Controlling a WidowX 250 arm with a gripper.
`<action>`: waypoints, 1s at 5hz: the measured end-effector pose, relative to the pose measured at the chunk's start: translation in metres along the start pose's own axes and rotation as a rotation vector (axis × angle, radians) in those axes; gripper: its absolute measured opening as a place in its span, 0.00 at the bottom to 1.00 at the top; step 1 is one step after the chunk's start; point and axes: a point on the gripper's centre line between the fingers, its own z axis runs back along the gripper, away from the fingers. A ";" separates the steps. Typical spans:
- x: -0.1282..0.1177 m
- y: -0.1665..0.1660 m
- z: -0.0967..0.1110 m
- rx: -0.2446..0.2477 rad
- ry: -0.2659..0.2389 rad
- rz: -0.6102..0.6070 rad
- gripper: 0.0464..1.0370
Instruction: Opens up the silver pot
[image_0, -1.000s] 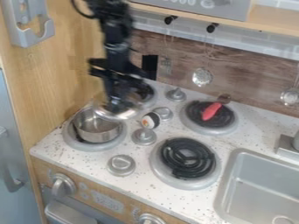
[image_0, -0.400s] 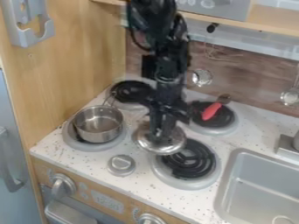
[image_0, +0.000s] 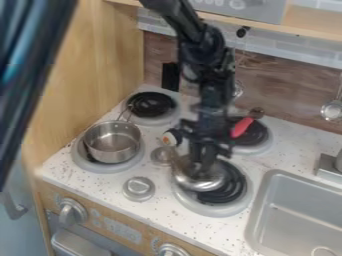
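Has just carried the lid (image_0: 200, 182), pinched in the closed-up hand (image_0: 202, 162), farther from the silver pot (image_0: 111, 153), uncovered on the left burner (image_0: 89, 166), to over the near right burner (image_0: 231, 188) (presumably finishing the opening).

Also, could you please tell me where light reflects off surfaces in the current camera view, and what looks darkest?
Camera view: pale reflections on the lid and pot; glossy blue streaks along the dark shape at the left edge; the arm and burner coils look darkest.
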 end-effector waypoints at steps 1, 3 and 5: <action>0.004 -0.002 -0.001 -0.001 -0.003 -0.007 0.20; -0.009 -0.016 -0.003 -0.006 0.006 -0.035 0.54; -0.021 -0.015 0.046 0.019 -0.080 0.018 0.99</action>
